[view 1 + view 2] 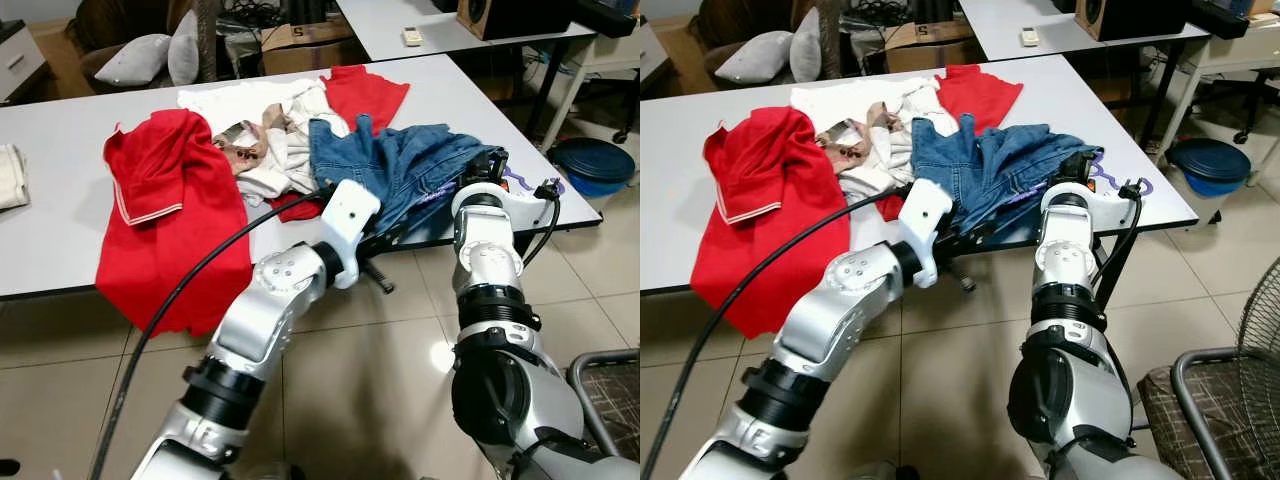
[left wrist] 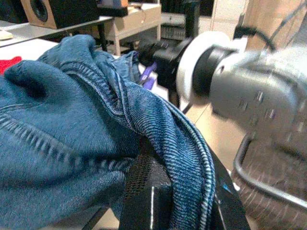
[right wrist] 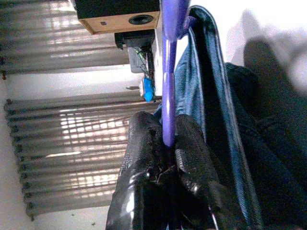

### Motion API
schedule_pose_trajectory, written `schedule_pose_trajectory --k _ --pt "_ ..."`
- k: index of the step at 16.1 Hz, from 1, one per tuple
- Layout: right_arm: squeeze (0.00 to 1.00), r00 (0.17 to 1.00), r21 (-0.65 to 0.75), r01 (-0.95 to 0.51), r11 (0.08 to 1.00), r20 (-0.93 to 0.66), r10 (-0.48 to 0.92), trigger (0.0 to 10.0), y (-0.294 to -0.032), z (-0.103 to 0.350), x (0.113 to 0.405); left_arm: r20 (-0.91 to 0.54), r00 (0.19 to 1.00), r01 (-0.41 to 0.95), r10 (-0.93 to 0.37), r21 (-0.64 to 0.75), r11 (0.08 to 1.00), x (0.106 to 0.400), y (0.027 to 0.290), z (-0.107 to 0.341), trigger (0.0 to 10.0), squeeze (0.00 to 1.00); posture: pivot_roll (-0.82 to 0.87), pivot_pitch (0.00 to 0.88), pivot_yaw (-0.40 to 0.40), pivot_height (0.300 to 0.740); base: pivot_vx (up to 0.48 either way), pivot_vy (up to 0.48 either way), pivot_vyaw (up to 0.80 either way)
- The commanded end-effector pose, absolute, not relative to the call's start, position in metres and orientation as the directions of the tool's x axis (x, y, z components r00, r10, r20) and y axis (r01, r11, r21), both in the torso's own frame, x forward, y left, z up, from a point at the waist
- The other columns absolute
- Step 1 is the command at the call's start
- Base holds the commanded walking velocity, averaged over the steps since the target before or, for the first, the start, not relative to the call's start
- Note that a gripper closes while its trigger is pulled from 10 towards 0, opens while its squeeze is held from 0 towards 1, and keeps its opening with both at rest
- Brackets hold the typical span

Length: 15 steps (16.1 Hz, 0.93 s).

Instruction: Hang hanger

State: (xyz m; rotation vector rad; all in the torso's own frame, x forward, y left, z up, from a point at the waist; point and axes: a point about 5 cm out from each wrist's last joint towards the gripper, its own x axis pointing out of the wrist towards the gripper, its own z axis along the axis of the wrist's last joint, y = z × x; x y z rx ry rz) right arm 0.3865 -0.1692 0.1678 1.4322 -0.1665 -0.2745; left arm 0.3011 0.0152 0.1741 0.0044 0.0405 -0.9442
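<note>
Both grippers at the blue jeans (image 1: 400, 165), near right table (image 1: 60, 230) edge.
Right gripper (image 3: 163, 143) fingers clamped on purple hanger (image 3: 168, 81) beside the jeans' right side. Left gripper (image 2: 163, 191) under the denim fold; its finger state cannot be told.

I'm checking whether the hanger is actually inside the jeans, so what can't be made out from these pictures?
- Purple hanger: its far end is cut off by the right wrist view's edge; the jeans cover most of it in the eye views.
- Left gripper: denim drapes over it, hiding the fingertips.
- Right gripper: in the eye views its own wrist hides the lower part of the fingers.
</note>
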Motion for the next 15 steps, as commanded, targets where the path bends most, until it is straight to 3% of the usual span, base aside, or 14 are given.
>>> schedule_pose_trajectory --k 1,2,3,4,5,8,9,12,15 --pt "0.0 0.936 0.988 0.02 0.153 0.036 -0.351 10.0 -0.178 0.191 0.389 0.011 0.526 0.85 -0.85 -0.014 0.526 0.297 0.007 0.186 0.0 0.0 -0.01 0.0 0.081 0.74 0.0 0.0 0.0" --pt "0.0 0.949 0.981 -0.002 0.194 0.063 -0.309 10.0 -0.168 0.194 0.388 0.001 0.558 0.83 -0.83 0.016 0.558 0.301 0.007 0.187 0.5 0.0 -0.01 0.0 0.08 0.74 0.0 0.0 0.0" --pt "0.0 0.966 0.965 -0.019 0.262 0.085 -0.244 10.0 -0.157 0.196 0.388 -0.019 0.616 0.787 -0.787 0.061 0.614 0.308 0.011 0.185 3.5 0.0 -0.01 0.0 0.081 0.74 0.0 0.0 0.0" --pt "0.0 0.975 0.947 -0.044 0.317 0.111 -0.194 10.0 -0.15 0.198 0.386 -0.024 0.664 0.745 -0.747 0.096 0.66 0.315 0.016 0.186 4.9 0.0 -0.01 0.0 0.081 0.74 0.0 0.0 0.0" --pt "0.0 0.977 0.942 -0.054 0.331 0.118 -0.177 10.0 -0.15 0.197 0.379 -0.05 0.741 0.668 -0.67 0.156 0.728 0.326 0.027 0.185 10.0 0.0 -0.02 0.0 0.082 0.74 0.0 0.0 0.0" --pt "0.0 0.977 0.943 -0.027 0.33 0.094 -0.19 10.0 -0.162 0.195 0.37 -0.056 0.813 0.581 -0.58 0.164 0.797 0.338 0.043 0.19 10.0 0.0 -0.03 0.0 0.093 0.74 0.0 0.0 0.0" --pt "0.0 0.982 0.94 -0.026 0.34 0.088 -0.167 10.0 -0.163 0.195 0.366 -0.035 0.806 0.59 -0.591 0.137 0.796 0.339 0.045 0.195 10.0 1.0 -0.03 0.0 0.095 0.74 0.0 0.0 0.0" --pt "0.0 0.991 0.937 -0.031 0.348 0.074 -0.112 10.0 -0.16 0.196 0.357 -0.013 0.764 0.645 -0.646 0.073 0.761 0.339 0.038 0.206 10.0 1.0 -0.03 0.0 0.1 0.74 0.0 0.0 0.0" --pt "0.0 0.993 0.941 0.0 0.338 0.041 -0.112 10.0 -0.162 0.193 0.354 -0.1 0.619 0.784 -0.779 0.025 0.62 0.323 0.024 0.2 10.0 1.0 -0.03 0.0 0.102 0.74 0.0 0.0 0.0"
